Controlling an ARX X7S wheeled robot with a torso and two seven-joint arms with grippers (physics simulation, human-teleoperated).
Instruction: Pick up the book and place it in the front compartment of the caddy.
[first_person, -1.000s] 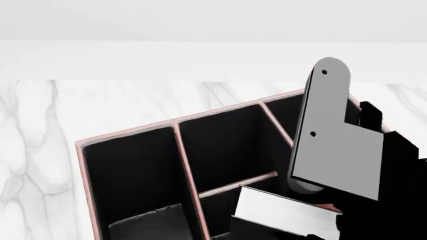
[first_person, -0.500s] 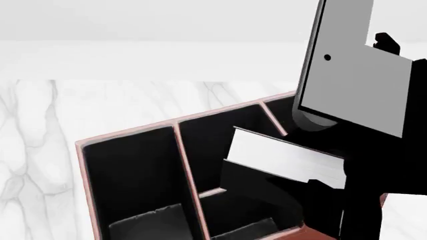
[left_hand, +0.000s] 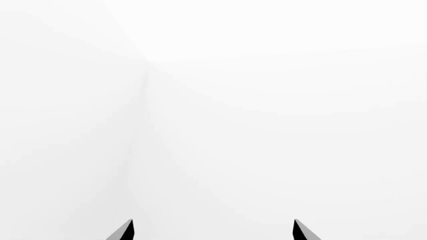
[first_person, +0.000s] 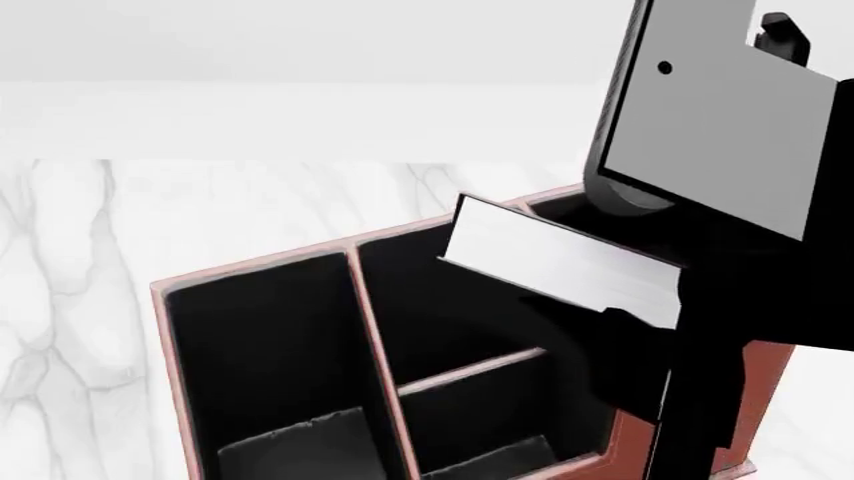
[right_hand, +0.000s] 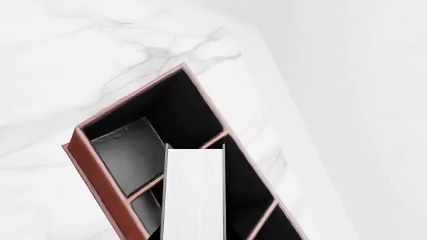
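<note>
The book (first_person: 561, 262), black-covered with white page edges, hangs tilted above the caddy (first_person: 167, 330), a red-brown box with a black interior. My right gripper (first_person: 638, 330) is shut on the book's lower end. A low cross divider (first_person: 467, 371) splits the caddy's middle section. The book hovers over the deeper far slot. In the right wrist view the book (right_hand: 195, 195) points at the caddy (right_hand: 100, 170) and covers most of the middle section. My left gripper (left_hand: 212, 231) is open and faces a blank white surface.
The caddy stands on a white marble table (first_person: 80, 260) with a pale wall behind. A wide side compartment (first_person: 254, 340) lies left of the middle section. The grey right arm link (first_person: 707, 120) rises over the caddy's right end.
The right arm has lifted the book up and carried it away from me, over the far slot. The caddy has not moved.
</note>
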